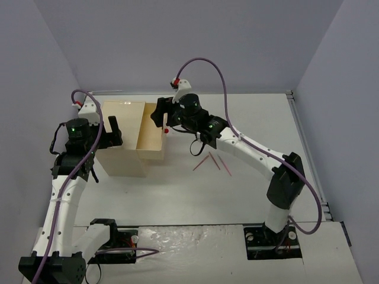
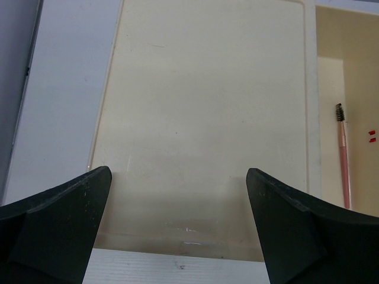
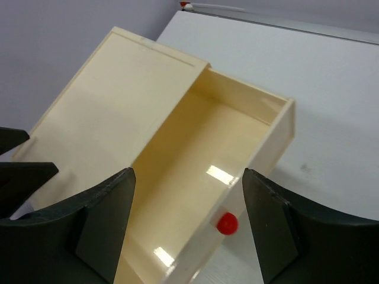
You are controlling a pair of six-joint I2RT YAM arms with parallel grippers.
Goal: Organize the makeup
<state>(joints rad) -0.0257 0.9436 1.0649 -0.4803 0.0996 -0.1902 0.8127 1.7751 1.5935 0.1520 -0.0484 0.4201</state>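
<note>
A few thin reddish-pink pencils (image 1: 212, 161) lie on the table right of the cream box (image 1: 121, 127). Its drawer (image 1: 151, 141) is pulled out to the right, with a red knob (image 1: 167, 129). In the left wrist view a pink pencil with a dark brush tip (image 2: 342, 160) lies in the drawer. My left gripper (image 1: 112, 131) is open and empty over the box top (image 2: 201, 94), its tips wide apart (image 2: 177, 173). My right gripper (image 1: 160, 113) is open and empty above the drawer (image 3: 195, 154), near the knob (image 3: 227, 223). Palettes, compacts, beige piece and card are out of view.
The box stands close to the left wall (image 1: 35, 71). The table's back edge has a metal rail (image 1: 237, 93). The right arm reaches across the middle of the table (image 1: 254, 154). The left gripper's fingers (image 3: 21, 174) show at the left of the right wrist view.
</note>
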